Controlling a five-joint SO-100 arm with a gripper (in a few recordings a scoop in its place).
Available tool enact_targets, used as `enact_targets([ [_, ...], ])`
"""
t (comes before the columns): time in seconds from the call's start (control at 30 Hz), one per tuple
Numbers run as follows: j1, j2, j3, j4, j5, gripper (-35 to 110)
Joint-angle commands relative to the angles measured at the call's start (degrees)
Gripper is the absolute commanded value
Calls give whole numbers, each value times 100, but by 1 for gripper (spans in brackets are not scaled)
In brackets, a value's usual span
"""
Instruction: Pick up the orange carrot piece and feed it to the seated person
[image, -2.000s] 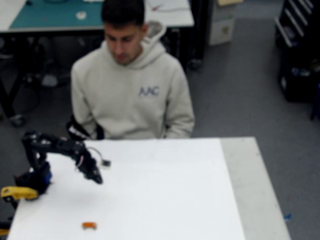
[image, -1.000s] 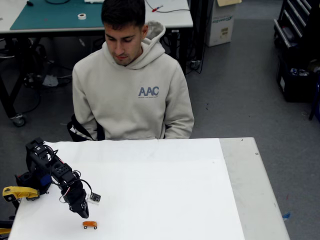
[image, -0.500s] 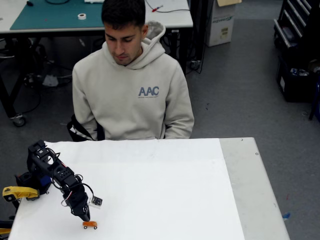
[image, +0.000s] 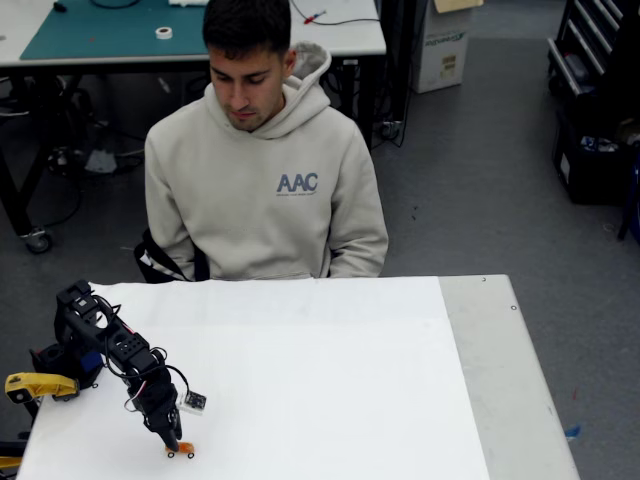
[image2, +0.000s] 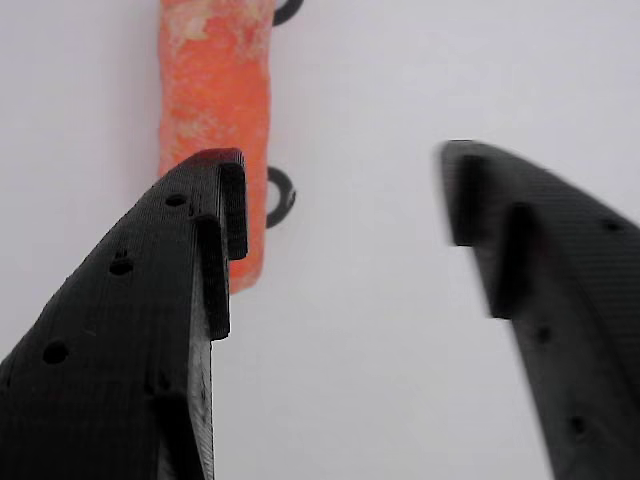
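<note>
Carrot feeding has barely got going, from where I stand: the pickup itself is not yet done and the whole carry to the mouth is still to come.

Biggest thing in the fixed view is the white table (image: 330, 390), filling the lower half of the frame. Behind its far edge, in the upper middle, sits the seated person (image: 262, 170) in a beige hoodie with "AAC" on the chest, head bowed toward the tabletop, mouth well apart from anything on the table.

At the lower left the black arm (image: 105, 345) reaches out from its base at the table's left edge and angles down toward the bottom of the frame. Its gripper (image: 172, 440) is right down at the surface there.

Smallest is the orange carrot piece (image: 184, 449), lying flat on the table near the bottom edge, left of centre, just beside the gripper tip.

The wrist view settles the state of things: the gripper (image2: 345, 215) has its jaws partly open with bare table between them, holding nothing. The orange carrot piece (image2: 215, 110) sits in the upper left, running up out of frame, partly behind the left finger (image2: 150, 330), not in the gap. My guess is the gripper needs shifting sideways before it can close on it. Two small dark rings show along the piece's right side; what they are I cannot tell.
</note>
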Motion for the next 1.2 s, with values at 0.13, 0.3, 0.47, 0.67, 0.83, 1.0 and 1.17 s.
enact_targets([
  [0.13, 97, 281, 53, 0, -79, 24],
  [0.3, 88, 281, 281, -9, -79, 24],
  [0.47, -105, 281, 378, -9, -70, 24],
  [0.67, -123, 193, 387, -9, -62, 24],
  [0.83, -114, 167, 396, -9, -62, 24],
  [1.0, -97, -167, 378, -18, -70, 22],
  [1.17, 26, -369, 281, -18, -70, 20],
])
